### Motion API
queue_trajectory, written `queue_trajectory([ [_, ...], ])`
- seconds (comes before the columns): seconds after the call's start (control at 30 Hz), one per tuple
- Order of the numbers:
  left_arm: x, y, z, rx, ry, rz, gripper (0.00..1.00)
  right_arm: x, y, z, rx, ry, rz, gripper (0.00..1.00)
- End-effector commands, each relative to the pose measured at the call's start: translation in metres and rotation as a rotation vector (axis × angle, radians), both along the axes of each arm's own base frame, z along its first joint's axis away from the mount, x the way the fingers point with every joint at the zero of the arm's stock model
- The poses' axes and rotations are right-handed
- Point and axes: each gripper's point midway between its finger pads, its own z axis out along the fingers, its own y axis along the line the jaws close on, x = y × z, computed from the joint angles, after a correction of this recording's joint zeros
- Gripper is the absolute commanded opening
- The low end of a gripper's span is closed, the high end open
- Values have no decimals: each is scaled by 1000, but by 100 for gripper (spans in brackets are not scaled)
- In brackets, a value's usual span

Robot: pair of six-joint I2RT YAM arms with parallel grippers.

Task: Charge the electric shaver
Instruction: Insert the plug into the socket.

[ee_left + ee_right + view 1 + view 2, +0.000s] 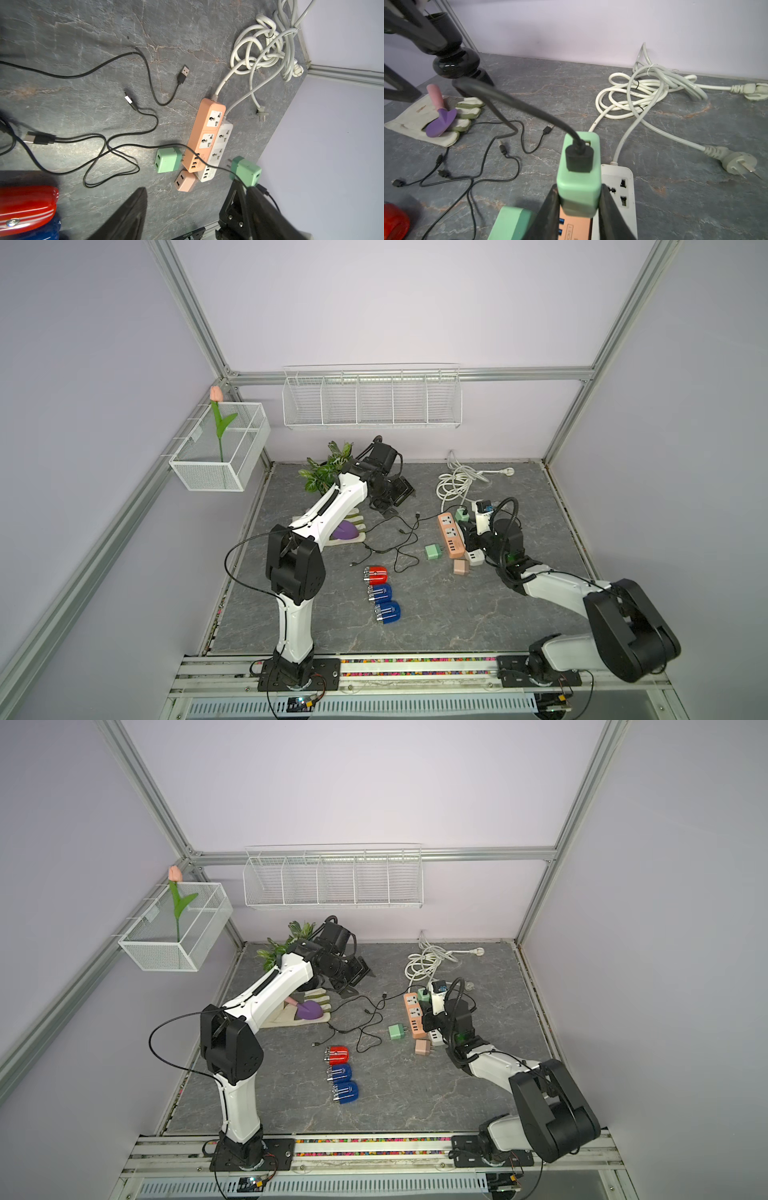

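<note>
A red electric shaver [376, 573] and two blue ones [381, 592] lie in a row at mid-table; the red one also fills a corner of the left wrist view [25, 207]. My right gripper [579, 199] is shut on a green adapter [579, 176] with a black USB cable [529, 110] plugged into it. It holds the adapter [246, 170] in the air over the orange power strip [450, 536] and the white power strip [220, 145], prongs free. My left gripper [197, 191] is open and empty at the back [395, 499].
A second green adapter [433, 551] and a pink adapter [460, 567] lie by the strips' USB ends. Loose black cables [395, 539] sprawl mid-table. A glove with a purple trowel [347, 531], a plant [328, 468] and coiled white cords [457, 481] sit at the back.
</note>
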Motion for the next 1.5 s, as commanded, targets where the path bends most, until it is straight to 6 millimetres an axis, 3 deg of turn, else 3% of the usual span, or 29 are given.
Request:
queue_trajectory([
  [0.0,-1,-2,18,-22,-101,-35,75,15,2,13,80,-66,-16,7],
  [0.17,-12,4,7,-37,-116,-37,74,23,3,-2,87,-50,-18,7],
  [0.5,-26,13,-6,-35,-100,-38,73,16,10,-24,95,-1,4,7],
  [0.77,-24,14,-3,-57,-103,-39,73,9,15,-38,80,32,0,7],
  [1.03,-25,18,-2,-64,-101,-35,72,5,5,-56,57,54,-45,7],
  [1.23,-26,18,-2,-69,-100,-37,71,10,3,-55,54,42,-61,7],
  [1.47,-26,19,-1,-69,-101,-33,71,-1,5,-65,32,68,-43,7],
])
